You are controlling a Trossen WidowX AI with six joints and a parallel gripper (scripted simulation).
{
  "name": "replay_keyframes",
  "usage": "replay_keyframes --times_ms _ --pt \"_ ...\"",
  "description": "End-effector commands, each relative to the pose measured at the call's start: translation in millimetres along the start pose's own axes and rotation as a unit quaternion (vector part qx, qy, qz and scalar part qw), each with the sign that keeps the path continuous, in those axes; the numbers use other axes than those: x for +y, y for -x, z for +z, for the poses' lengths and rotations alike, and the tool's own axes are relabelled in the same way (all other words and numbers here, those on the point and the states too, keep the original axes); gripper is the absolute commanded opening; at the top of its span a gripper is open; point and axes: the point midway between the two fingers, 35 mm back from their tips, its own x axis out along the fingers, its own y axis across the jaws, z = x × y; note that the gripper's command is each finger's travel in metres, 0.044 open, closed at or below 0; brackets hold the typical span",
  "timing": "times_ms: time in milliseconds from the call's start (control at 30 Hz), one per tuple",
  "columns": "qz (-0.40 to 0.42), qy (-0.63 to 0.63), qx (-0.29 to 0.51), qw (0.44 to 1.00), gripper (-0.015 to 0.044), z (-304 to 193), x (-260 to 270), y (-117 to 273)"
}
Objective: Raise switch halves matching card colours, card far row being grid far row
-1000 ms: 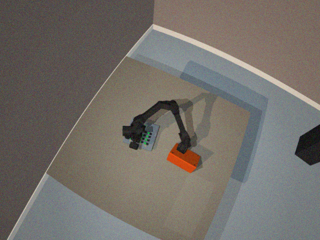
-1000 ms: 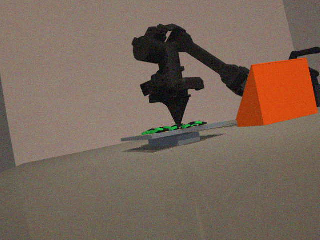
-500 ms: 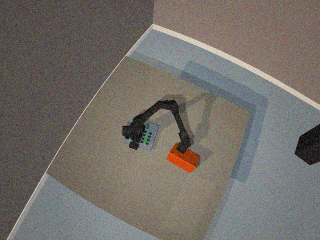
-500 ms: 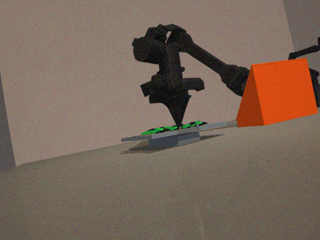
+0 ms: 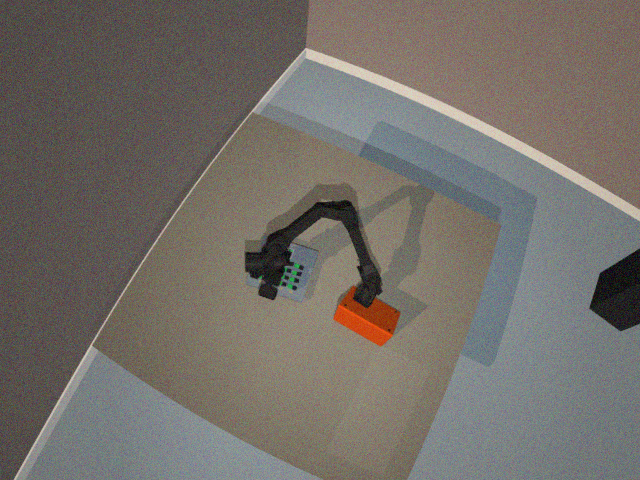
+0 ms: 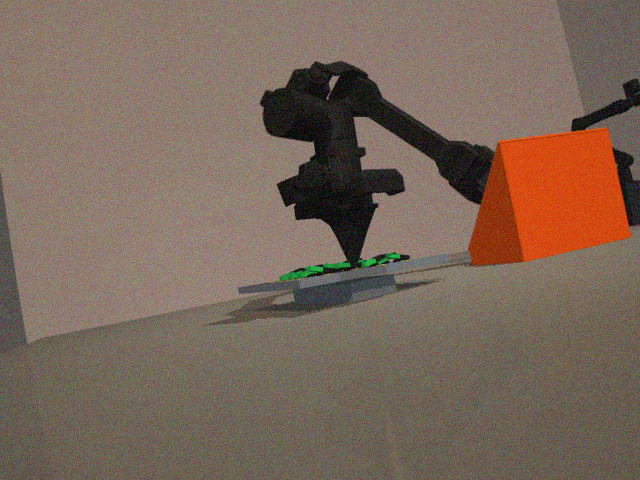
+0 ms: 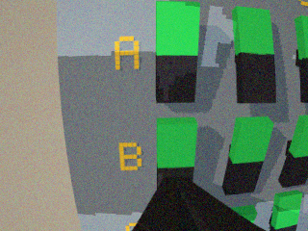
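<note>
- Switch B1 (image 7: 176, 144) is sitting in the first column, second row of the grid, and its long axis is running away from the arm: green half at the far end, dark grey half at the near end, directly under the fingertips.
- The gripper (image 7: 175, 183) is coming at it from the near side, so the green half is lying just beyond the tip while the grey half is hidden beneath the black wedge; I cannot tell from the wrist view which end is raised at this instant.
- The fingers are pinched fully together into one blunt point and are carrying nothing; they are serving as a poker.
- From the side, that point (image 6: 353, 258) is looking as if it is touching the rockers on the panel (image 6: 268, 285), so I judge a press on B1's near end to be under way.
- Switch A1 (image 7: 176, 52) is lying one row farther out, apart from the tip, and B2 (image 7: 246, 154) is standing just beside to the right, looking tilted; a sideways drift could catch it.
- The card is not showing clearly in any view, so I cannot be checking the target pattern.
- The orange base block (image 5: 368, 315) is sitting well apart from the panel (image 5: 309, 254), with the arm arching over between them.
</note>
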Motion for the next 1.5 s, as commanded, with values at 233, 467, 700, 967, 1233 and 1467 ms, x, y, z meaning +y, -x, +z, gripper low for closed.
replay_keyframes --times_ms 233,467,700,967,1233,1467 --pt "-0.001 0.002 0.012 1.000 0.0000 2.8 0.3 64.5" --pt "-0.002 0.002 0.012 1.000 0.0000 20.7 -53.7 64.1" --pt "-0.003 0.001 0.024 1.000 0.0000 21.7 -57.5 33.4" --pt "-0.003 0.001 0.025 1.000 0.0000 21.2 -57.7 20.3" --pt "-0.003 0.001 0.025 1.000 0.0000 21.1 -57.8 12.4" --pt "-0.003 0.001 0.025 1.000 0.0000 20.9 -57.9 4.9"
